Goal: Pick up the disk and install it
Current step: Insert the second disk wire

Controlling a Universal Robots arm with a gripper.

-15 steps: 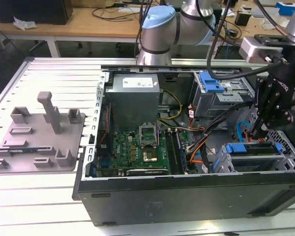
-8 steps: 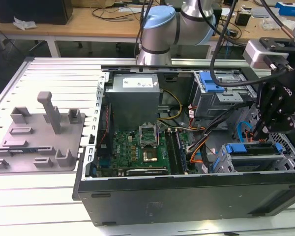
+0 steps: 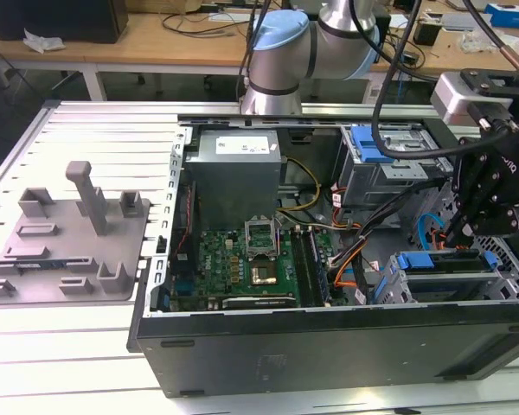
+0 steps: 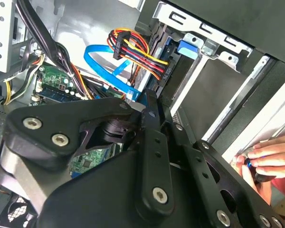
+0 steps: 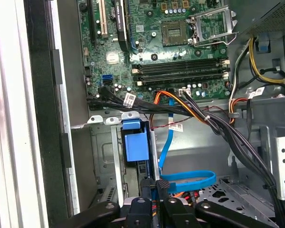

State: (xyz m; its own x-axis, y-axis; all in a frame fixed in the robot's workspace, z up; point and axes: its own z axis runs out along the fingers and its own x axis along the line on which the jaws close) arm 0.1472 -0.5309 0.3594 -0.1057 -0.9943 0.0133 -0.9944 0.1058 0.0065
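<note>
Gripper [image 5: 156, 190] low in frame, fingers pressed together on cable connector; disk [image 5: 135, 145] seated in bay [image 3: 454, 281], nearly installed

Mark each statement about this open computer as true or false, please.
1. The claw hangs over the case's end at the exterior view's right. True.
2. The computer case has its side cover on. False: it is open and the motherboard shows.
3. A grey plate lies beside the case, at the exterior view's left. True.
4. The flat cable looping near the claw is red. False: it is blue.
</note>
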